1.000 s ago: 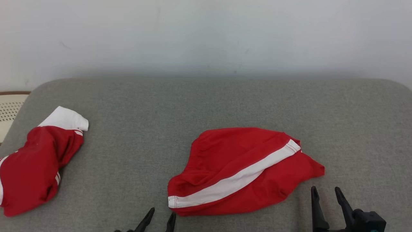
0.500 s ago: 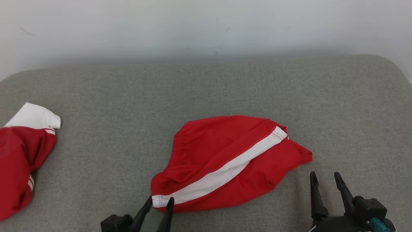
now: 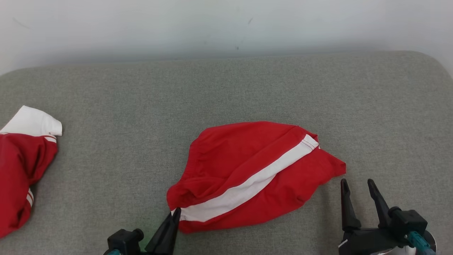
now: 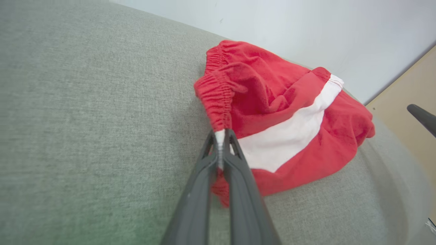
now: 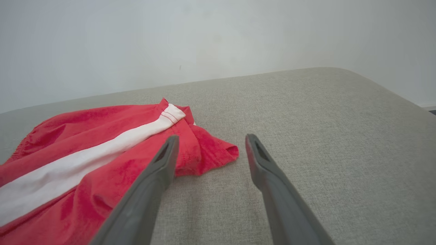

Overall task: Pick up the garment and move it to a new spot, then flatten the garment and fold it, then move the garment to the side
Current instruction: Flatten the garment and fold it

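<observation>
- Now the left gripper (image 3: 176,213) is pinching the near-left corner of the red garment (image 3: 254,166). Its fingers (image 4: 194,197) are pressing together on the end of the white stripe (image 3: 244,193), by the gathered waistband (image 4: 216,98). Half a second ago they were standing apart astride that corner.
- The garment is lying crumpled at the middle of the bench (image 3: 247,88), towards its front edge, and is resting fully on the cloth.
- With the hold made, the pick-up is probably beginning; flattening and folding are yet to come.
- The right gripper (image 3: 355,182) is hovering with its fingers spread wide, holding nothing, just beside the garment's right corner and apart from it.
- The bench is showing a grey woven padded top with rounded corners. A second garment (image 3: 21,166), red and white, is lying bunched at its left edge, and a plain pale wall (image 3: 226,24) is rising behind.
</observation>
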Robot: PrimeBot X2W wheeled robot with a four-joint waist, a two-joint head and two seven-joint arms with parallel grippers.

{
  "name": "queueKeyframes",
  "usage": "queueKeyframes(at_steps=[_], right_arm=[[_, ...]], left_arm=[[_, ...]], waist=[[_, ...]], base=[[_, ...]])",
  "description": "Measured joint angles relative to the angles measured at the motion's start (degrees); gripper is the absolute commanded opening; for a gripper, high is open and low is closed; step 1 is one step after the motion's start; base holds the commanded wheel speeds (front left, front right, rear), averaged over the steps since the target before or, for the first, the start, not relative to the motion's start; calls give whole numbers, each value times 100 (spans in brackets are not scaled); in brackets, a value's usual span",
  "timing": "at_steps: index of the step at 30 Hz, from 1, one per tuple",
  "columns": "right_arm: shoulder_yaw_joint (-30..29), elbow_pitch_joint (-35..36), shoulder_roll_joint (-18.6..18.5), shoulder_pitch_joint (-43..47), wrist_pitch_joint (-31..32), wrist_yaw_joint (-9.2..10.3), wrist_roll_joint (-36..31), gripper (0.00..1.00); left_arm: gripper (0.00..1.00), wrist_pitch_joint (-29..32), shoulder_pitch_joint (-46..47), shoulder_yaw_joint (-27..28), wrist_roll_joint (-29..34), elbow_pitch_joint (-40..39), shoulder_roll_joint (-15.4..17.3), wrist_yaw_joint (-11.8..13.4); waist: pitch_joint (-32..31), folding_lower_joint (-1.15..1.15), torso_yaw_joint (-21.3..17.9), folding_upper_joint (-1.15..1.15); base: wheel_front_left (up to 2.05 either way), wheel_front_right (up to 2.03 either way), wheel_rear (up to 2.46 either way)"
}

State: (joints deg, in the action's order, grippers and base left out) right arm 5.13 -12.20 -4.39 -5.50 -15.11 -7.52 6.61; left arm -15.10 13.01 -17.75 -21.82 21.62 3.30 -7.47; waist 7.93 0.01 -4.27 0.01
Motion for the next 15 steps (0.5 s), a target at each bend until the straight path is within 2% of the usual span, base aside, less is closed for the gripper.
queueKeyframes(at_steps=[9,15], right_arm=[[588,-68,-371,-413,0,0,316,100],[1241,-413,-687,-796,0,0,826,100]], left_arm=[[0,0,-2,366,253,-119,159,0],[0,0,41,564,332,-113,229,0]], waist=[[47,0,121,0],[91,0,253,0]], base=[[0,0,0],[0,0,0]])
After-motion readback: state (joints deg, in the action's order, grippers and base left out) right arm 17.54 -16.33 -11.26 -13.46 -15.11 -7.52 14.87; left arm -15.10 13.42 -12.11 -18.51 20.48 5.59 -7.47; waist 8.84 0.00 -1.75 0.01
